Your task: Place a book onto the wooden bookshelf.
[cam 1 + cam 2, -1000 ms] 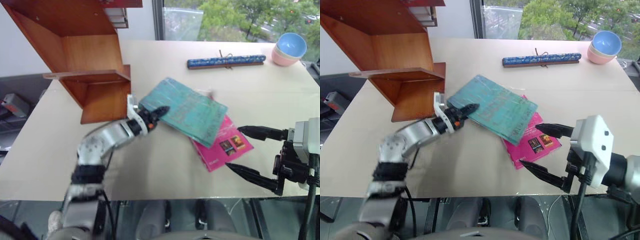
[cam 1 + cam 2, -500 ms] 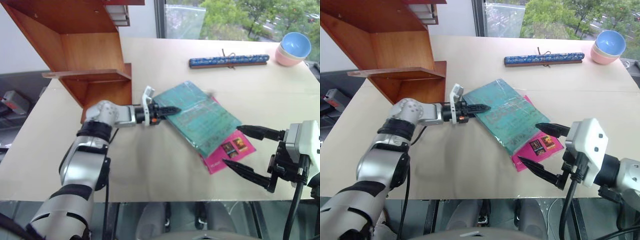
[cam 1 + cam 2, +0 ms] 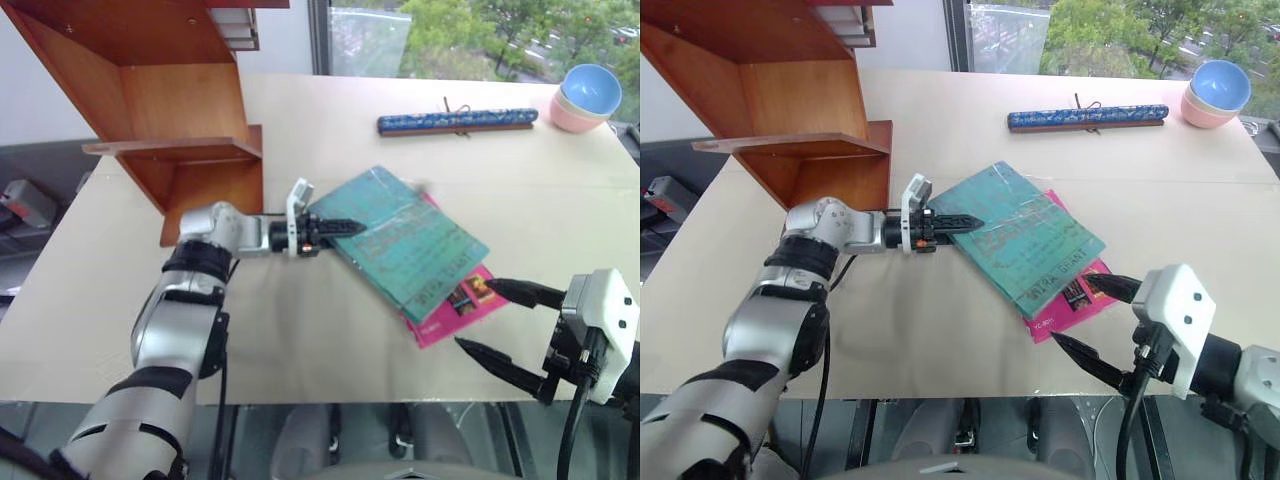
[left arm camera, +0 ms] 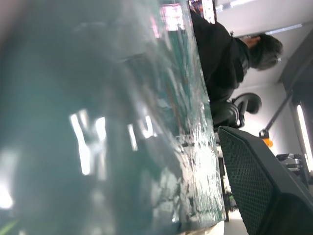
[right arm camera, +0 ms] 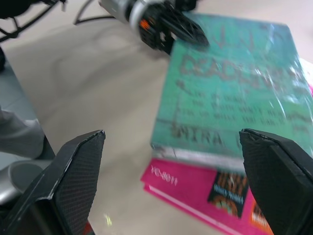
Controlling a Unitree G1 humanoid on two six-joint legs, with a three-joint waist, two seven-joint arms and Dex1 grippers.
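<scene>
While the left end effector lies over the left corner of the book, its grip unclear, nothing is shelved. Beyond it the book rests on the surface; the wooden bookshelf stands behind. The right end effector hangs wide open.

The two head views look forward and down from above the near edge of the table, set slightly apart side by side; both take in the whole tabletop, from the wooden bookshelf to the bowls at the far right corner. The left wrist view sits very close against the book, facing along its cover toward a seated person beyond. The right wrist view looks from low and near across the book, sharing it and the left gripper with the head views.
</scene>
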